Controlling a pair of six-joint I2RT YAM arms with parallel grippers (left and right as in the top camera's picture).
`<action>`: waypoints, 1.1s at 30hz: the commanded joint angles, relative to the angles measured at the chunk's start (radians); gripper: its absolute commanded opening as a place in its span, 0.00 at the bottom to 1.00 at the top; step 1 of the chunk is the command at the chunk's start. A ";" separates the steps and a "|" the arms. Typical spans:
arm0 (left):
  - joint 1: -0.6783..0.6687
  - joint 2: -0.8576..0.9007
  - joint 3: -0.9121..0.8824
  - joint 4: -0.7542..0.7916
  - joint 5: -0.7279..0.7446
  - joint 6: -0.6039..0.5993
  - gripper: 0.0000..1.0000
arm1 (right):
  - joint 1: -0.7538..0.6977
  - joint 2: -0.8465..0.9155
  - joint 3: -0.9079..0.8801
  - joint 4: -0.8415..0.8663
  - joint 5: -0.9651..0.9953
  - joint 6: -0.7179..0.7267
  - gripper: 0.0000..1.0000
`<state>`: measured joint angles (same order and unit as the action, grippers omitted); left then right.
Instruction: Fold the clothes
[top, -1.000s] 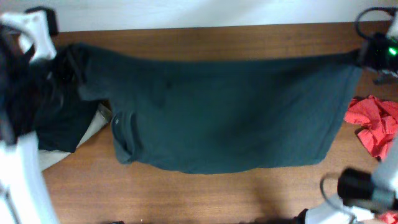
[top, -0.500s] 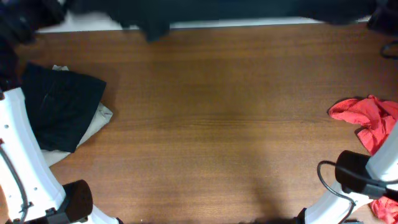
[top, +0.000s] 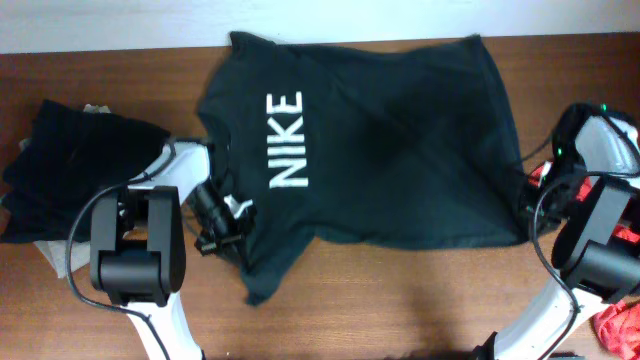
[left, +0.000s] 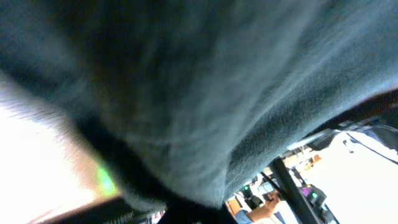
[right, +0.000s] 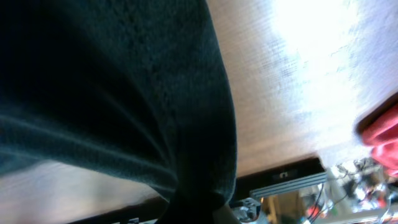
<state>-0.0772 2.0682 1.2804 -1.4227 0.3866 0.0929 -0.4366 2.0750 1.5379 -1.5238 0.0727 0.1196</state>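
Overhead view: The T-shirt (top: 400, 140) is held spread out by both tools, front side up, over the far half of the table (top: 400, 300). Its long axis runs left to right across the table. The collar (top: 212, 140) points to the left side and the hem (top: 505, 140) to the right side. The fabric is very dark green-black. White lettering (top: 287, 140) reading "NIKE" runs across the chest, turned sideways with the garment. One sleeve lies at the far edge of the table. The other sleeve (top: 262, 270) trails toward the near edge as a crumpled flap. Shallow diagonal creases cross the body. The left tool (top: 222, 228) sits at the near shoulder, against the fabric. The right tool (top: 530, 195) sits at the near corner of the hem. From this height, how far either tool stands apart cannot be told. A black garment (top: 80, 165) lies folded on a beige garment (top: 55, 250) at the left end of the table. A red garment (top: 618, 325) lies at the right end.

Left wrist view: Blurred dark fabric fills nearly the whole frame. The fingers are hidden, so the tool's opening cannot be told.

Right wrist view: Dark fabric drapes over the table and gathers toward the bottom centre. The red garment shows at the right edge. The fingers are not distinct, so the opening cannot be told.
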 joint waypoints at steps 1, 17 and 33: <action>0.015 -0.165 -0.081 0.021 -0.019 -0.033 0.00 | -0.037 -0.085 -0.064 0.020 0.023 0.045 0.04; 0.153 -0.789 -0.259 0.294 -0.009 -0.350 0.00 | -0.057 -0.462 -0.179 0.276 -0.108 0.053 0.04; 0.147 -0.391 -0.259 1.060 -0.009 -0.526 0.03 | 0.039 -0.266 -0.180 0.813 -0.170 0.050 0.09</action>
<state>0.0666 1.6245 1.0172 -0.4221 0.3866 -0.4194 -0.3985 1.7760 1.3533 -0.7506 -0.0727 0.1757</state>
